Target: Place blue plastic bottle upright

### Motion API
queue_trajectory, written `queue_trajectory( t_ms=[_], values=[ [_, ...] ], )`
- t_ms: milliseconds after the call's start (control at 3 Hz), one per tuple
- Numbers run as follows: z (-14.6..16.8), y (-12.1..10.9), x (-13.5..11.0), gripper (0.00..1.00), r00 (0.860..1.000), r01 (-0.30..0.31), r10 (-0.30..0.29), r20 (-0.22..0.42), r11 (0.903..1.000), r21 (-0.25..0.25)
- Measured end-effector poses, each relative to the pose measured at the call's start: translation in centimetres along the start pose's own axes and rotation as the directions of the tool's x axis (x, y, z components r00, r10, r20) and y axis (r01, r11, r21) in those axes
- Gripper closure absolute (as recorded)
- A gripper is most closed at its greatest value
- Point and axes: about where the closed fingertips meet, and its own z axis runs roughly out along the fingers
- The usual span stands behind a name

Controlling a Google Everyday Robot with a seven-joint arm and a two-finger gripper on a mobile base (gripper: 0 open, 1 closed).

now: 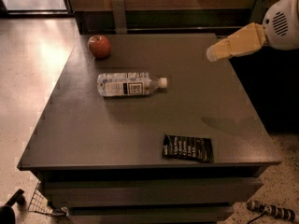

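The blue plastic bottle lies on its side on the dark table, left of centre, its white cap pointing right. It is clear with a pale label and dark print. My gripper comes in from the upper right on a white arm and hangs above the table's right rear part. It is well to the right of the bottle and apart from it, holding nothing that I can see.
A red apple sits at the table's rear left corner. A black snack packet lies flat near the front edge, right of centre. Beyond the right edge is a dark gap; shiny floor lies to the left.
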Motion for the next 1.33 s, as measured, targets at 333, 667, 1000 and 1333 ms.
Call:
queue_trajectory(
  t_ms=[333,667,1000,1333],
  values=[
    [-0.1,-0.1,-0.3,0.0,0.996,-0.089,0.089,0.014,0.996,0.005],
    [0.3,0.2,-0.9,0.0,0.99,-0.135,0.136,0.025,0.9907,-0.014],
    [0.9,1.1,-1.3,0.0,0.966,-0.26,0.259,-0.015,0.9651,-0.034],
    [1.9,2.2,-2.1,0.0,0.912,-0.402,0.397,-0.107,0.9151,-0.031]
  ],
)
